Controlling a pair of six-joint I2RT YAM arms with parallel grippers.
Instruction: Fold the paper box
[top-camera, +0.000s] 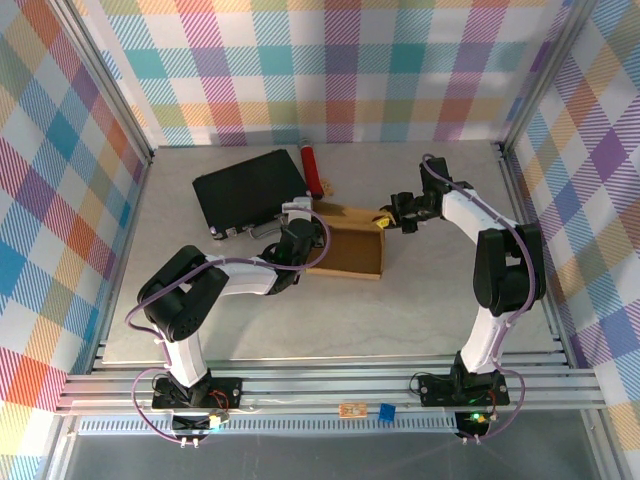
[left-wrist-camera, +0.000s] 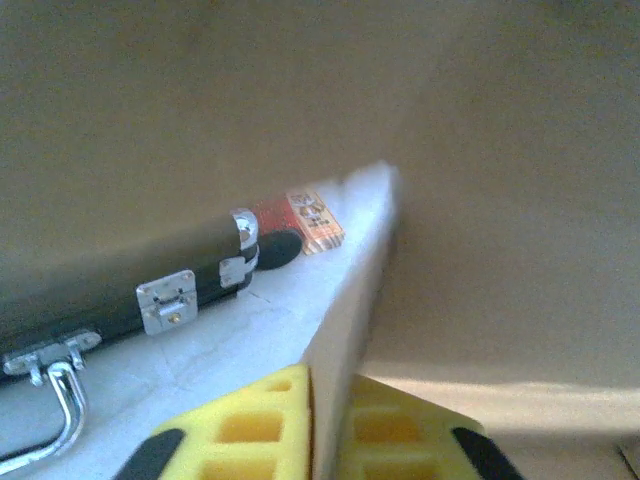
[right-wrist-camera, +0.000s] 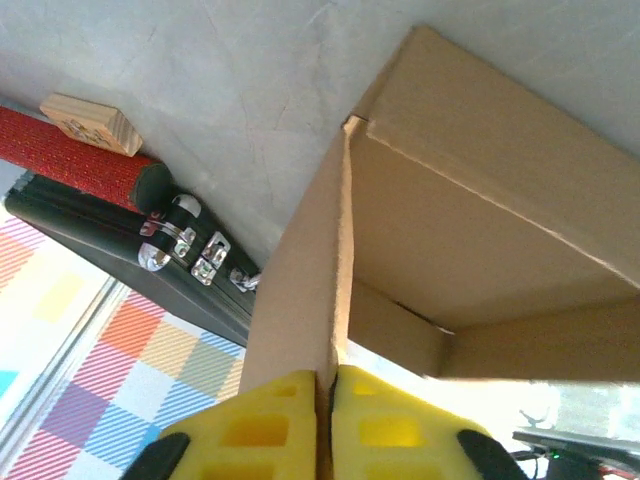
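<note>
The paper box (top-camera: 345, 250) is a shallow brown cardboard tray with raised walls, lying mid-table. My left gripper (top-camera: 298, 228) is at its left wall. In the left wrist view the yellow pads (left-wrist-camera: 255, 420) sit on either side of that wall's edge (left-wrist-camera: 350, 300), and the gripper (left-wrist-camera: 330, 390) is shut on it. My right gripper (top-camera: 386, 221) is at the box's far right corner. In the right wrist view it (right-wrist-camera: 328, 390) pinches an upright wall (right-wrist-camera: 300, 280), with the box's inside (right-wrist-camera: 460, 230) to the right.
A black case (top-camera: 245, 190) with metal latches lies just behind the box on the left. A red cylinder (top-camera: 310, 168) and a small wooden block (top-camera: 326, 187) lie beside it. Checked walls and metal rails bound the table.
</note>
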